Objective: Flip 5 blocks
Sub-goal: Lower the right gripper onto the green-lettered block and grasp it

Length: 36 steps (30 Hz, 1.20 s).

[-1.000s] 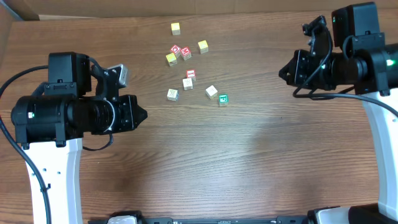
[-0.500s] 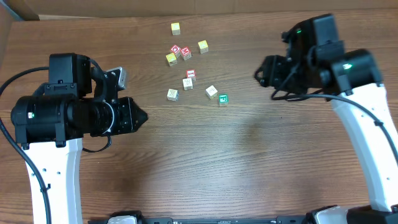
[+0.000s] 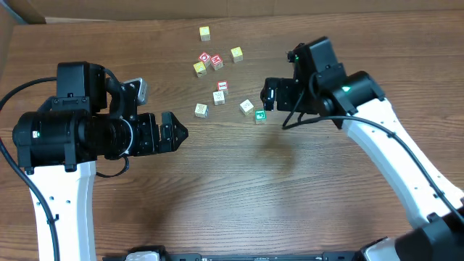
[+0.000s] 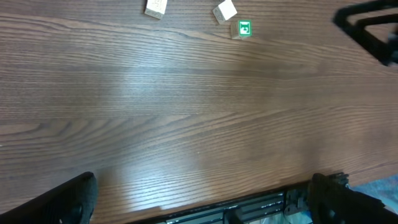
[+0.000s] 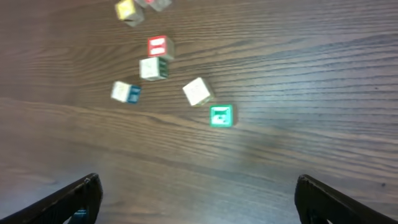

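1. Overhead view:
   - The five blocks lie loose in a small cluster on the brown wood-grain table (image 3: 290,203), none touching another.
   - They are a red-bordered white wooden cube (image 3: 222,87), a pale wooden cube with a dark drawing (image 3: 219,97) just beside it, a second pale cube (image 3: 201,110) to the left, a third pale cube (image 3: 246,106), and a green-faced wooden cube (image 3: 259,116) at the right edge of the cluster.
   - The yellow-faced cubes (image 3: 236,54) and red-faced cubes (image 3: 217,64) sit farther back.
   - The right gripper (image 3: 267,96) hangs near the green-faced wooden cube. That cube is probably the first target, being the nearest block on that arm's side.
   - The left gripper (image 3: 176,133) is well apart from the cluster and points towards it, likely keeping out of the other arm's way.

2. Left wrist view:
   - The left arm's two dark fingertips (image 4: 68,199) stand at the far lower corners, as wide as the view allows, with bare table and a black rail at its edge between them. It holds nothing.
   - The green-faced wooden cube (image 4: 244,28) and two pale cubes are far off at the top edge.

3. Right wrist view:
   - The right arm's fingertips (image 5: 74,196) are likewise spread wide and empty.
   - The green-faced wooden cube (image 5: 221,116) lies ahead, roughly centred between them, which suits a descent onto it.
   - The third pale cube (image 5: 197,91) sits just beside it, so a wide grasp could nudge that cube.
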{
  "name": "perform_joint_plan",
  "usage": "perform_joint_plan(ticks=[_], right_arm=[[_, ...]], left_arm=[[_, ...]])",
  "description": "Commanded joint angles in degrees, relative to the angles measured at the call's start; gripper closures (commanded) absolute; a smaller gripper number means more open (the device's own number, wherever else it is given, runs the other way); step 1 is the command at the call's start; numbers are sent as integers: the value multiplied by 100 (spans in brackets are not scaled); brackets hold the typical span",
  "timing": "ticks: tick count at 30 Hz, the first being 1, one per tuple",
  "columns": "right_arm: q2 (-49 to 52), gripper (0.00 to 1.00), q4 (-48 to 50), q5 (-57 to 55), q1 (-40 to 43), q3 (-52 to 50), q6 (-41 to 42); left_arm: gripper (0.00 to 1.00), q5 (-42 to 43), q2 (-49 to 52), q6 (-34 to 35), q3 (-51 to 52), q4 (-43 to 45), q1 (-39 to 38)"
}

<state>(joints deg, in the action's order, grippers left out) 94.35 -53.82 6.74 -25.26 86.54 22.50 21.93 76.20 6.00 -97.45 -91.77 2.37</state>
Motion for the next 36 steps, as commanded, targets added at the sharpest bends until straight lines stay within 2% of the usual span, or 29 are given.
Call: perform_joint_plan(ticks=[1,18,27,32,36], right_arm=[[278,0,120,-389,-13,-79,26],[1674,2,1281,-518,-59,-79,24],[2382,14,1565,-476,-273,-79,22],[2540,36,1537,-509,-444,-79,4],[2540,42,1515,-612,-503,-79,4]], left_arm=[[0,-9,28,-4,-127,87,24],[0,-9,28,-4,-127,203,24],[0,-9,28,-4,-127,205,24],[0,-9,28,-4,-127,205,24],[0,-9,28,-4,-127,205,24]])
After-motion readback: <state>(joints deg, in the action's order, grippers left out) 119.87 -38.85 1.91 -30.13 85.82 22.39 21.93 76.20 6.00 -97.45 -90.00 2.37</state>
